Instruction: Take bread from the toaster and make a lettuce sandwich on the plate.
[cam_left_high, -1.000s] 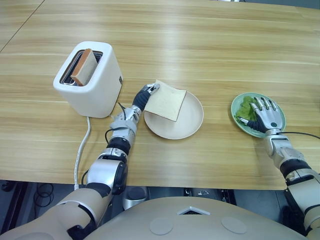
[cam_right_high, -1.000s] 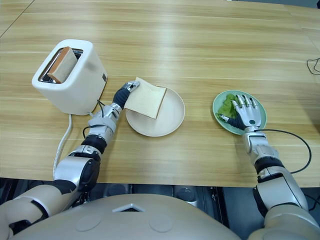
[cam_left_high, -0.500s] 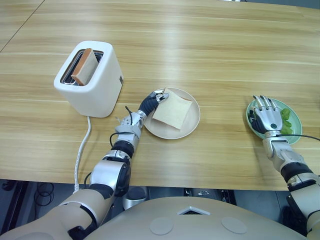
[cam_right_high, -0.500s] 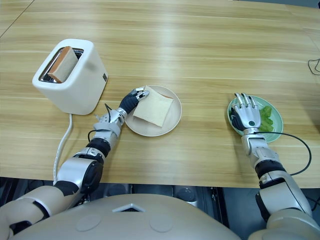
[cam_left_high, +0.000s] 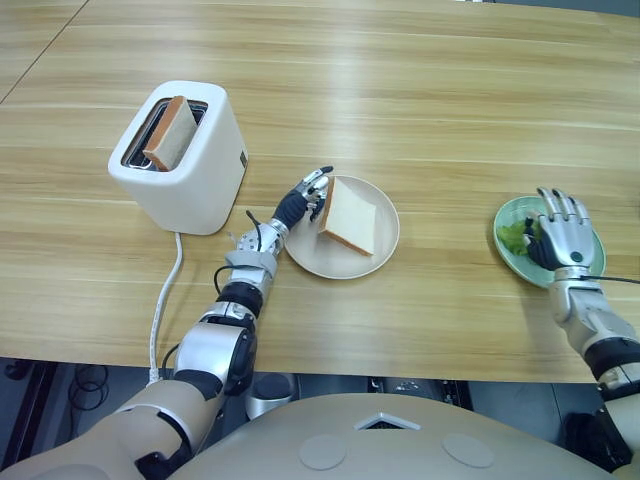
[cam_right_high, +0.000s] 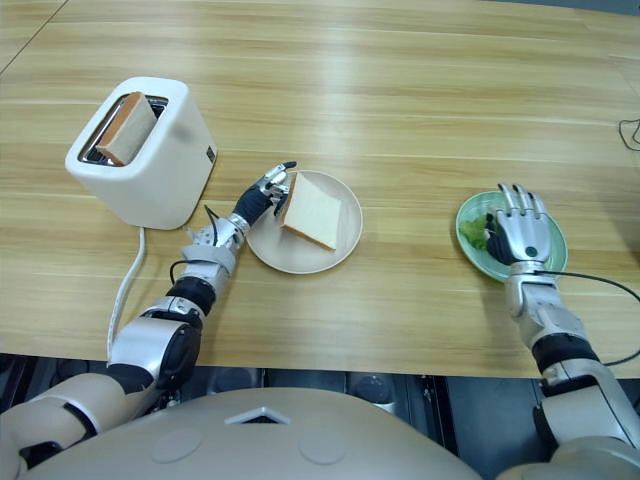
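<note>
Lower right: right robot hand (cam_left_high: 560, 226) lies flat over the green plate (cam_left_high: 598, 245), fingers straight, gripping nothing. The lettuce (cam_left_high: 513, 237) peeks out at its left side. Lettuce looks light, limp and easy to tear, so I'd take it with a soft pinch on a bunched fold, not a leaf edge.

Centre: left robot hand (cam_left_high: 303, 196) is only partly open with fingers still mostly curled, holding nothing, just beside the left edge of the bread slice (cam_left_high: 352, 215). Contact is unclear. The slice sits on the tan plate (cam_left_high: 310, 250).

Upper left, farther back on the desk (cam_left_high: 450, 120): white toaster (cam_left_high: 185, 160) with the second slice (cam_left_high: 168, 132) sticking out of the slot. It's probably light, soft and crushable. Best hold is the exposed top edge, pinched gently across both faces and lifted straight up.
</note>
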